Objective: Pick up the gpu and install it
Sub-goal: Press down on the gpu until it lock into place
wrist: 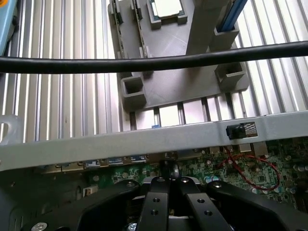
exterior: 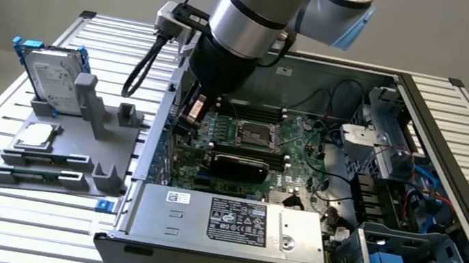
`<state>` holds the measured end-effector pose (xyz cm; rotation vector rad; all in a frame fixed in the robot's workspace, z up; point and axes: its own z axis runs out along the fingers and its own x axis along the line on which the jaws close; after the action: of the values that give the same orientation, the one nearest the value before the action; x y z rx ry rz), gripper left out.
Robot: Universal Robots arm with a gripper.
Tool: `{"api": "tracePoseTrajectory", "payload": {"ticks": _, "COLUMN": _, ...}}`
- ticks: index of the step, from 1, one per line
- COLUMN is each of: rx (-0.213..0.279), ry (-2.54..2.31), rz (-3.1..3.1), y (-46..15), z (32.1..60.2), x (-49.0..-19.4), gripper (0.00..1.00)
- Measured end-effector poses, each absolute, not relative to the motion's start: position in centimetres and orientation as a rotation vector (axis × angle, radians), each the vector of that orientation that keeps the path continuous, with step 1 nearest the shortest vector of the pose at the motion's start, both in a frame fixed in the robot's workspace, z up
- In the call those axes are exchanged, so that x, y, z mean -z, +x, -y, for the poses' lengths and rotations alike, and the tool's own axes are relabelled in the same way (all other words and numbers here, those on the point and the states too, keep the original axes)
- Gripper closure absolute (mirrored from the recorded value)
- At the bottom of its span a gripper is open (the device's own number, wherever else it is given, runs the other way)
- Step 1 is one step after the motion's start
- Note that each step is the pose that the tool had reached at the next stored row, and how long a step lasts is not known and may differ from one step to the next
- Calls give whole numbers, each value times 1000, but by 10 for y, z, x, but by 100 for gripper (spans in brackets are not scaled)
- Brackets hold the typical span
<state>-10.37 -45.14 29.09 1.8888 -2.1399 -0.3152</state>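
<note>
The gpu (exterior: 239, 167) shows its black rounded cover inside the open computer case, standing on the green motherboard (exterior: 306, 148) just below the processor socket. My gripper (exterior: 188, 121) reaches down into the case by its wall on the exterior view's left, a short way from the card. In the wrist view my gripper (wrist: 168, 175) has its black fingers (wrist: 155, 202) drawn together, with no card between them. Beyond them lie the motherboard (wrist: 250, 168) and the grey case wall (wrist: 144, 139).
A grey parts holder (exterior: 58, 148) outside the case carries the silver hard drive in its blue frame (exterior: 54, 78) and the square processor chip (exterior: 36, 136). A black cable (wrist: 144, 62) crosses the wrist view. The power supply (exterior: 231, 221) and drive cages crowd the case.
</note>
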Motion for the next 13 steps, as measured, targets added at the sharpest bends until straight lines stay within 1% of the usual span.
{"api": "tracePoseTrajectory", "payload": {"ticks": 13, "rx": 278, "ry": 1868, "rz": 2133, "y": -102, "z": 451, "x": -288, "gripper": 89}}
